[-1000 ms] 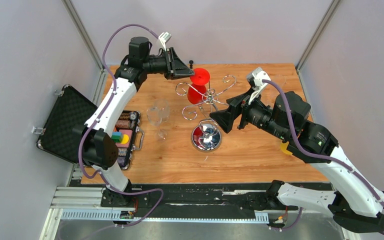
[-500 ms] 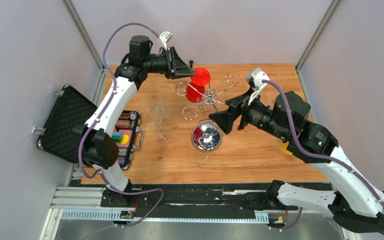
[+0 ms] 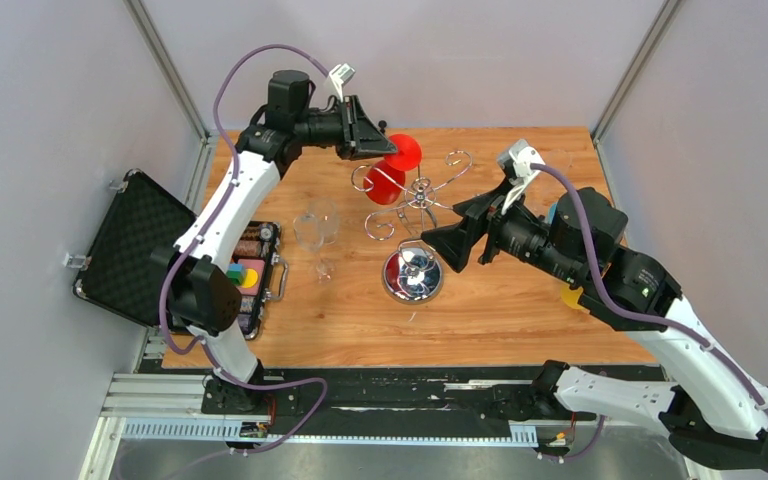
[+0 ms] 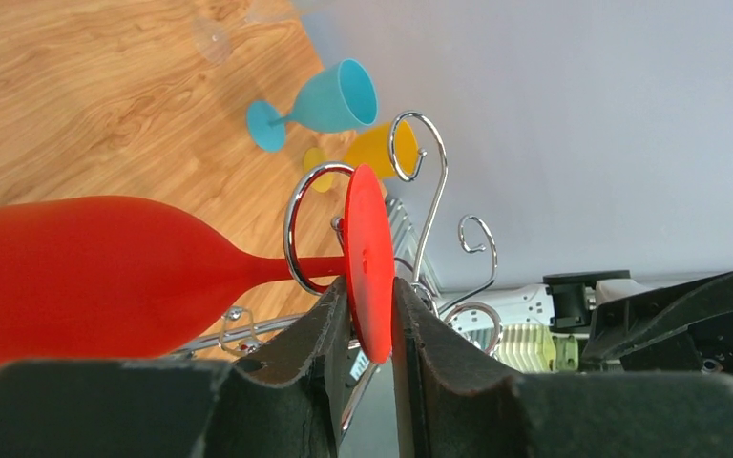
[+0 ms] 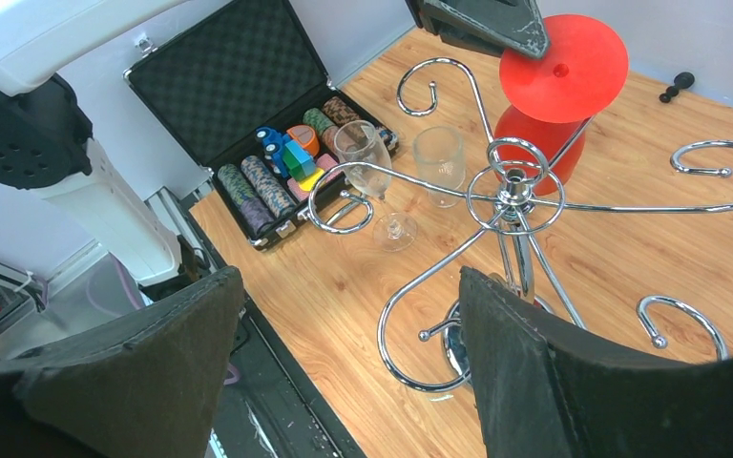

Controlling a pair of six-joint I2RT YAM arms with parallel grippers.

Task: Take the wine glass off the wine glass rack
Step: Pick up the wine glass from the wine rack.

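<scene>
**Gripped, not yet free**

My left end effector [image 4: 370, 320] pinches the foot of the red plastic wine glass [image 4: 86, 277], whose stem sits in a hook at 11 o'clock on the chrome wire rack [image 3: 420, 195]. The right end effector [image 5: 348, 324] is spread, empty. Unhooking remains.

Left arm out and clamped, right arm bent in with its fingers spread.
Your left arm [image 3: 226, 205] stretches up and across to the far side, with the wrist turned roughly level. The left gripper [image 4: 370, 298] has both fingers pinched flat on the foot disc of the red wine glass [image 4: 105, 267]. Your right arm [image 3: 695, 350] folds at the elbow and points inward to the left, and the right gripper [image 5: 348, 281] is spread wide and grips nothing.
</scene>
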